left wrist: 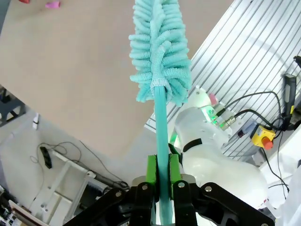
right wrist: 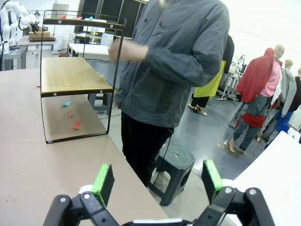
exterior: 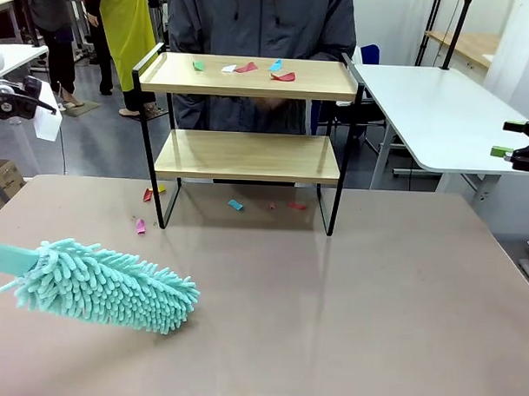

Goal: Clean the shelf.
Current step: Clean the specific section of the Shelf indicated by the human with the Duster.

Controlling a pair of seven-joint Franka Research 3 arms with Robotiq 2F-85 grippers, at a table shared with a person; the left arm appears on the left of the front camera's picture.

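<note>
We see a shaggy teal duster [exterior: 105, 284] lower left, its flat handle clenched in our left claw [left wrist: 162, 170], shelf [exterior: 251, 76] of smooth pale-wood boards on a thin black frame upper centre, right claw [right wrist: 157, 182] spread wide, gripping nothing.

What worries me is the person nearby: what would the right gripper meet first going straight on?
Probably the person in the grey jacket. The open right gripper points at them with nothing between, though depth is unclear.

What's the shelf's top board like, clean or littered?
Littered: coloured scraps lie scattered on the shelf's top board; the lower board looks bare.
</note>
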